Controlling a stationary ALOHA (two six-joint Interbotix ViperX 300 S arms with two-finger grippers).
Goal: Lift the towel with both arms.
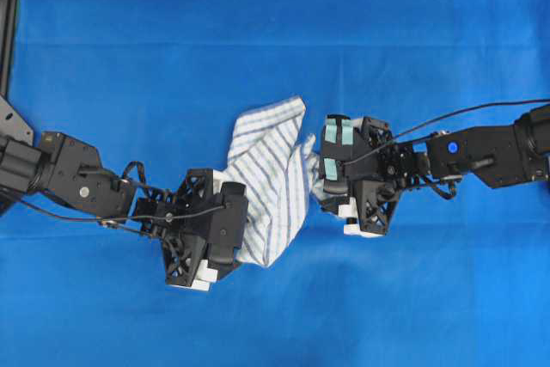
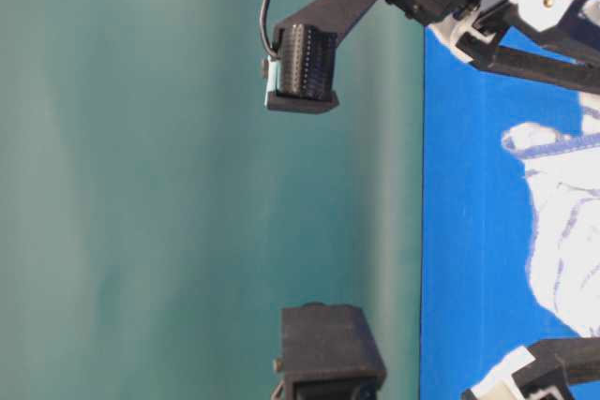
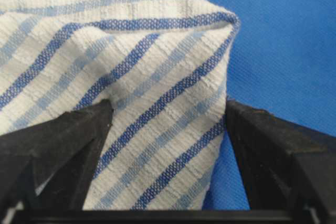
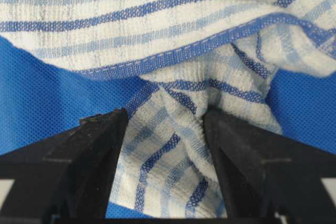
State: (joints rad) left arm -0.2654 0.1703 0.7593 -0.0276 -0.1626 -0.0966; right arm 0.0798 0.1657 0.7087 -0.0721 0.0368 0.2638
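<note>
The towel (image 1: 266, 169), white with blue and grey checked stripes, lies crumpled on the blue covering between my two arms. My left gripper (image 1: 241, 228) sits at its lower left edge. In the left wrist view the gripper (image 3: 168, 106) is open, and a folded corner of the towel (image 3: 131, 51) lies between the wide-set fingers with a strip of blue showing by the right one. My right gripper (image 1: 316, 182), with teal tape patches, sits at the towel's right edge. It (image 4: 165, 113) is open too, and a bunched fold of towel (image 4: 157, 24) fills the gap between its fingers.
The blue table covering (image 1: 275, 32) spreads under everything. A black frame piece (image 1: 9, 23) stands along the far left edge. A black cable (image 1: 481, 113) arcs above the right arm. In the table-level view the towel (image 2: 562, 231) lies low on the covering.
</note>
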